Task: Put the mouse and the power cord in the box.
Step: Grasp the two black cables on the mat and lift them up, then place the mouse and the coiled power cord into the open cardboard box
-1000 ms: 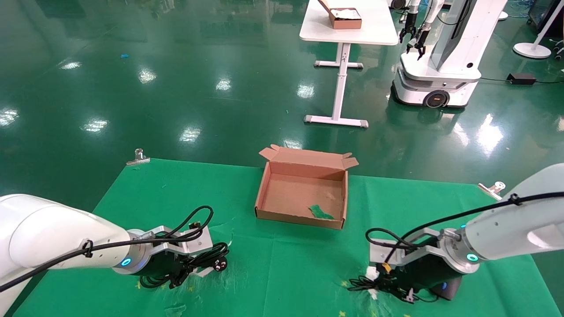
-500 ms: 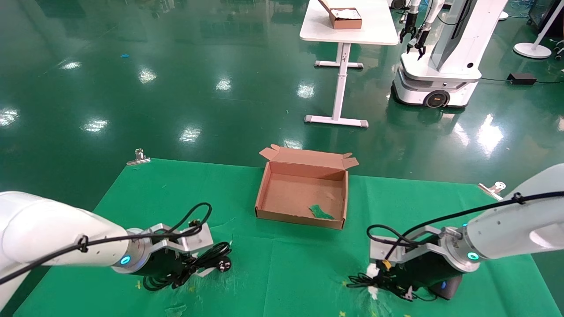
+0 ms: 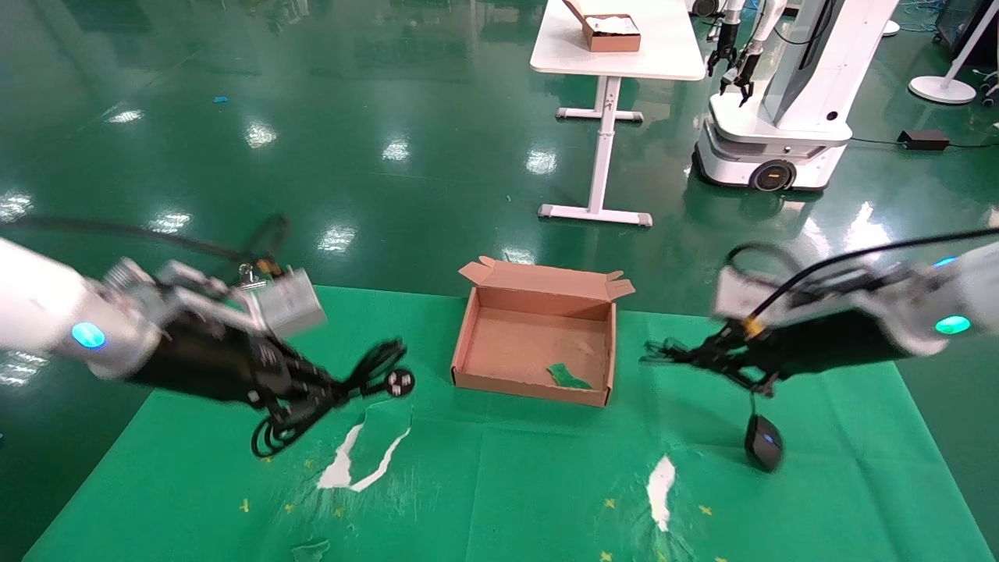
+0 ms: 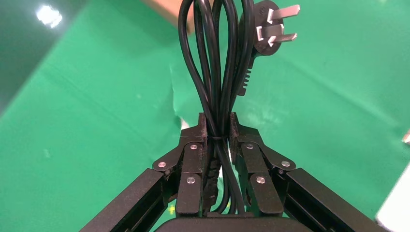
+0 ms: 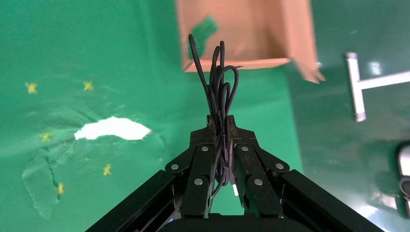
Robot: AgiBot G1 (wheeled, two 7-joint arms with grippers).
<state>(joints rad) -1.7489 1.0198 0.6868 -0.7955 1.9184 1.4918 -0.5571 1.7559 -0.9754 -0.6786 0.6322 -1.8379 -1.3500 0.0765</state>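
Even, bright overhead lighting is seen throughout. White glare patches are mirrored on the glossy green floor (image 3: 257, 133). Both arms are smeared by motion blur in the head view, the left gripper (image 3: 312, 386) most strongly. Soft shadows are cast on the green cloth (image 3: 507, 468) beneath them. In both wrist views the fingers are rendered sharply, while the background is softened.

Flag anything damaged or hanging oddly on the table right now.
The green cloth is torn in two places, white showing through near its front. The right gripper holds only the mouse's cable bundle, so the mouse dangles below it. A green scrap lies in the box.
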